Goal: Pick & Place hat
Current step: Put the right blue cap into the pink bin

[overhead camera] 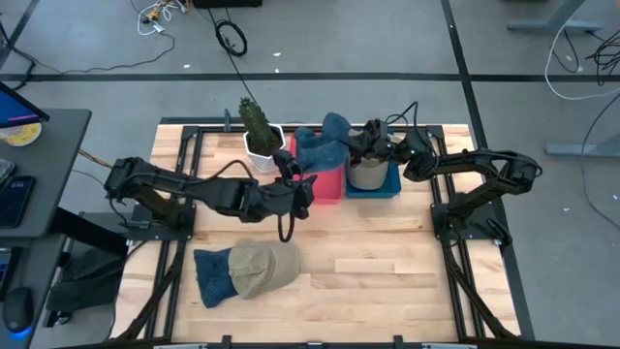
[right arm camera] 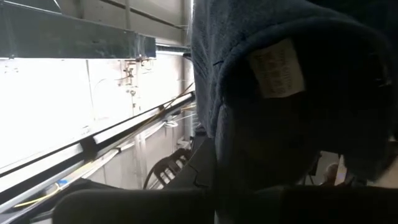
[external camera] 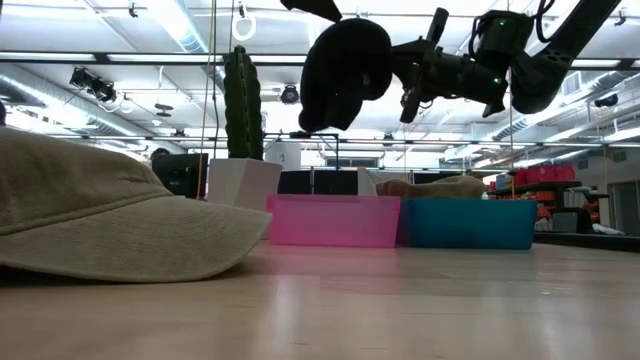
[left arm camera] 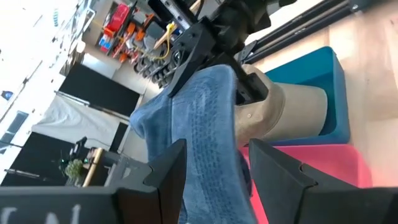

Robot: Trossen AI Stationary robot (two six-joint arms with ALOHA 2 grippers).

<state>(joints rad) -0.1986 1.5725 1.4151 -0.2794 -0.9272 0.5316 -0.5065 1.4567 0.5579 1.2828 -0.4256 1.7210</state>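
A blue knit hat (overhead camera: 325, 145) hangs in the air over the pink bin (overhead camera: 329, 182); the low view shows the hat (external camera: 345, 70) well above the bin (external camera: 335, 220). My right gripper (overhead camera: 360, 145) reaches in from the table's right and is shut on it. My left gripper (overhead camera: 298, 184) is open beside the pink bin's near left corner. In the left wrist view its fingers (left arm camera: 168, 180) frame the hanging hat (left arm camera: 205, 124); whether they touch it I cannot tell. A tan hat (overhead camera: 366, 174) lies in the blue bin (overhead camera: 389, 182). My right gripper holds the blue hat by its edge on the side toward the table's right (external camera: 385, 65), coming at it roughly level from that side. The hat hangs below the fingers, lifted clear of the bin. In the right wrist view the hat's inside with its label (right arm camera: 277, 68) shows beyond the finger tips.
A second tan hat (overhead camera: 262, 267) and a second blue one (overhead camera: 213, 274) lie side by side near the table's near left. A cactus in a white pot (overhead camera: 257, 131) stands left of the pink bin. Bare wood spreads toward the near right.
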